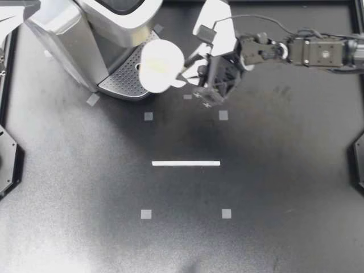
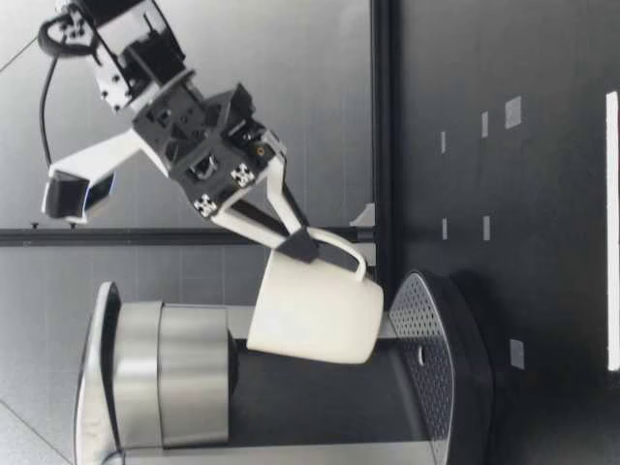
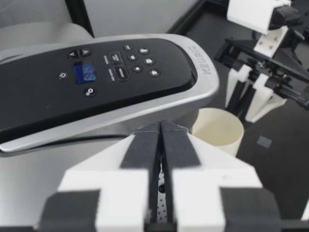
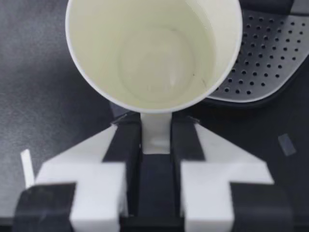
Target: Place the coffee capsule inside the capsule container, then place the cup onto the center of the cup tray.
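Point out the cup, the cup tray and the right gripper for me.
cup point(image 1: 161, 63), top view, on its inside, seen through the open mouth.
cup tray point(image 1: 126, 77), top view, on its perforated plate.
right gripper point(image 1: 186, 71), top view, midway between its fingertips, at the cup's handle.

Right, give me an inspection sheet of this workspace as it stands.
Surface: black table, lightly scuffed, no spills seen.
Job's things: cup is empty, tilted and raised just above the edge of the cup tray, not at its centre. The coffee machine stands at the table's far side. Capsule: nothing seen.
Clutter: nothing seen, only grey tape squares and a white strip as markings.
Hands: right hand shut on the cup's handle. Left hand shut, empty, over the coffee machine.
Cables: black cable runs along the right arm, clear of the cup.
Surroundings: black rail at the table's edge, grey wall behind.
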